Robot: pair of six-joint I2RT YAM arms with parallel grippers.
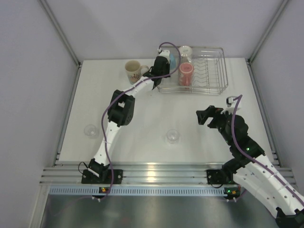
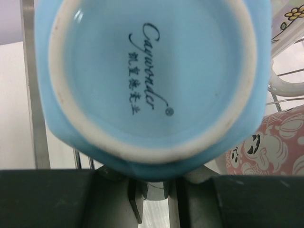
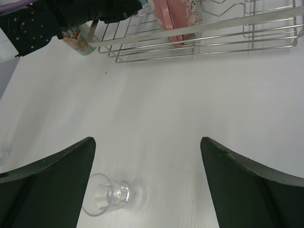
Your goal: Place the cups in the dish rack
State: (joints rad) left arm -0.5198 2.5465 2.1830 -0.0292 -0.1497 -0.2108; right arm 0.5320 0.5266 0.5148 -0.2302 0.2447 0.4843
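**Left arm.** The arm reaches across the bench (image 1: 142, 123) to the left end of the rack (image 1: 211, 71). The left tool (image 1: 165, 65) sits at the blue cup (image 1: 173, 61), which lies just inside that end of the rack. In the left wrist view the cup's base fills the picture, with a printed maker's mark showing. The fingers (image 2: 71, 199) lie close together along the cup's lower edge. They are clamped on the cup.

**Right arm.** The right tool (image 1: 205, 116) hangs over the bench, in front of the rack and well apart from it. Its fingers (image 3: 47, 180) stand wide apart with nothing between them.

**Cups in the rack.**
- The tumbler (image 1: 185, 74) stands in the left half, just right of the blue cup.
- A pale cup (image 1: 185, 50) stands behind the tumbler at the rear rim.

**Cups on the bench.**
- The mug (image 1: 133, 71) stands upright, just left of the rack.
- The centre glass (image 3: 107, 194) stands upright between the two arms.
- The left glass (image 1: 90, 130) rests near the bench's left edge, left of the left arm.
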